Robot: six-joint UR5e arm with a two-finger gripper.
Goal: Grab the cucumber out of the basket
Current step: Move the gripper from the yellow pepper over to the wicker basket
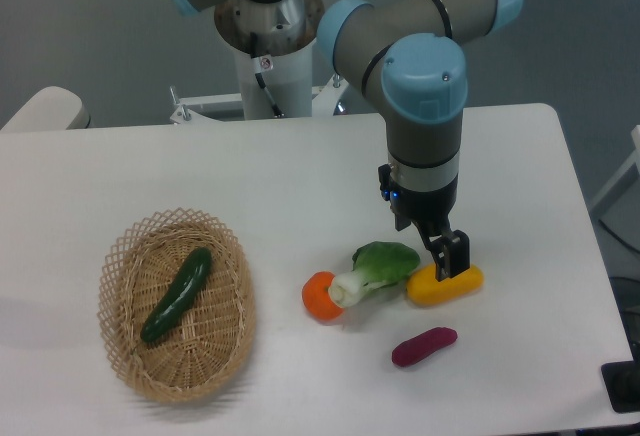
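One fixed view here, looking down on the white surface (300, 186). The basket (230, 341) sits near the front left corner, and the cucumber (177, 294) lies inside it, slanted across the woven bottom, one end toward the back rim, the other toward the front left. Nothing is touching it.

Over on the right half, well apart from the basket, the arm points down and the claw (450, 259) is high above a yellow vegetable (445, 285), its dark fingers (457, 253) overlapping it only in this view. Whether the claw is spread or pinching, I cannot tell from this angle.

Just beside that, the bok choy (375, 268) touches an orange vegetable (321, 297). A purple vegetable (424, 346) lies nearer the front edge.
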